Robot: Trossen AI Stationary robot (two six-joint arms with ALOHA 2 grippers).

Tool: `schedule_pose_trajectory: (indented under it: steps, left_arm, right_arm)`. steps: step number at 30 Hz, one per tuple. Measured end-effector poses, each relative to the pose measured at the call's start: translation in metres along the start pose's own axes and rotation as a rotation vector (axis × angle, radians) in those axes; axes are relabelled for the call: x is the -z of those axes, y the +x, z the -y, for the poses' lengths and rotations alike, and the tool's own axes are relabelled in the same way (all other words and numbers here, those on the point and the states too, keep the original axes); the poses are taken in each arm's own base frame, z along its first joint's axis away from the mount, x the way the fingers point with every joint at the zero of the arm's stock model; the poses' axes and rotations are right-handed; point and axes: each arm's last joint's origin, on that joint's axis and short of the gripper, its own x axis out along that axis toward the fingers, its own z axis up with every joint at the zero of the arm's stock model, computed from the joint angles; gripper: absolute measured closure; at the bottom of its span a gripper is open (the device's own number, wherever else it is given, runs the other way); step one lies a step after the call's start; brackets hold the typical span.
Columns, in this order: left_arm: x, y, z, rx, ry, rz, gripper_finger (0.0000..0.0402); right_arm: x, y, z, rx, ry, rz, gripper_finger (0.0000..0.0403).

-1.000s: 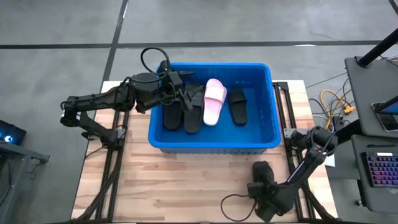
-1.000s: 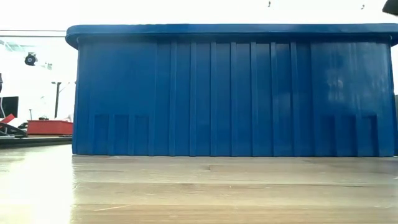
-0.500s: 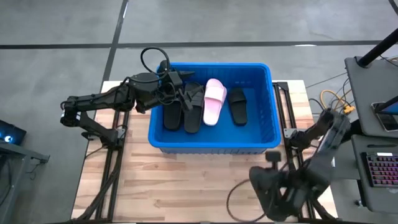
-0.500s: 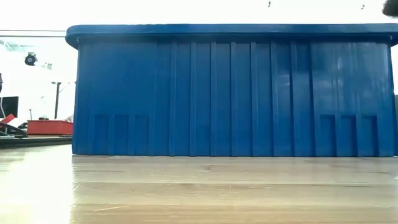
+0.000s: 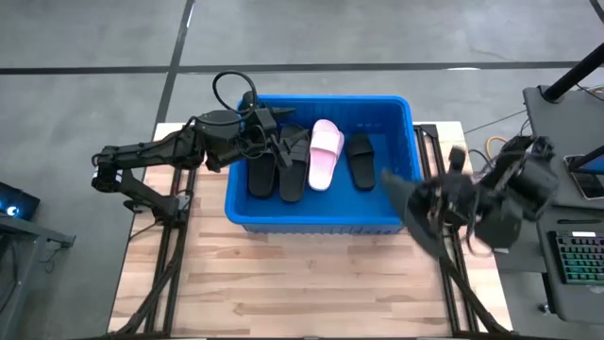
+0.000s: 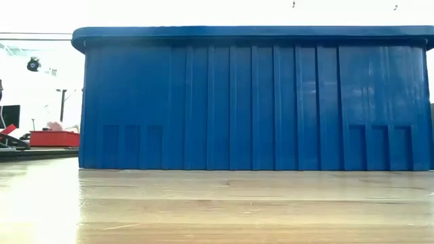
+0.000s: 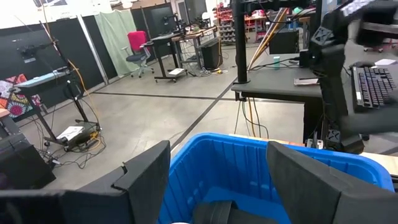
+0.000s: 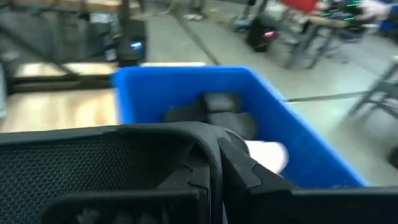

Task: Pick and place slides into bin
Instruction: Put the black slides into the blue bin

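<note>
Two arms are being shown: right gripper (image 5: 401, 189), clamping a black ribbed slide (image 8: 124, 168), raised beside the ribbed blue bin (image 5: 321, 219); left gripper (image 5: 283, 142), fingers spread, over the bin's rim.

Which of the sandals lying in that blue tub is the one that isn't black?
The pale pink slide, third from the left in the bin. The slides on either side of it, two to its left and one to its right, are all black.

high cam top-down, low cam table-level, both share bin (image 5: 321, 215)
</note>
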Motion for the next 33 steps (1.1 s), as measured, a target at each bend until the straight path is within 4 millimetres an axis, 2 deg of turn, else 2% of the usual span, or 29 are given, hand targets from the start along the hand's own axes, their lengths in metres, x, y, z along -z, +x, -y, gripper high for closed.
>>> schedule_pose_trajectory:
  steps: [3,6,14,18,22,25,29,33]
  left_arm:
    - [0.0,0.0,0.0,0.0,0.0,0.0,0.0151]
    - [0.0,0.0,0.0,0.0,0.001,0.0,0.0151]
    - [-0.002,-0.001,-0.001,-0.003,0.047,0.02,0.0151]
    - [-0.007,-0.002,-0.002,-0.009,0.056,0.046,0.0151]
    - [-0.011,-0.003,-0.004,-0.018,0.108,0.077,0.0151]
    - [-0.012,-0.003,-0.004,-0.025,0.151,0.089,0.0151]
    - [-0.013,-0.005,-0.007,-0.062,0.182,0.085,0.0151]
    - [-0.018,-0.013,-0.013,-0.088,0.163,0.103,0.0151]
  right_arm:
    - [0.004,0.003,0.023,0.066,0.008,0.002,0.0394]
    - [0.011,0.011,0.037,0.152,-0.001,-0.01,0.0394]
    - [0.029,0.045,0.051,0.355,-0.135,-0.13,0.0394]
    - [0.031,0.06,0.058,0.319,-0.168,-0.18,0.0394]
    - [0.026,0.084,0.061,0.214,-0.171,-0.144,0.0394]
    - [0.024,0.102,0.07,0.241,-0.237,-0.14,0.0394]
    - [0.035,0.128,0.09,0.329,-0.326,-0.271,0.0394]
    - [0.047,0.155,0.109,0.298,-0.398,-0.387,0.0394]
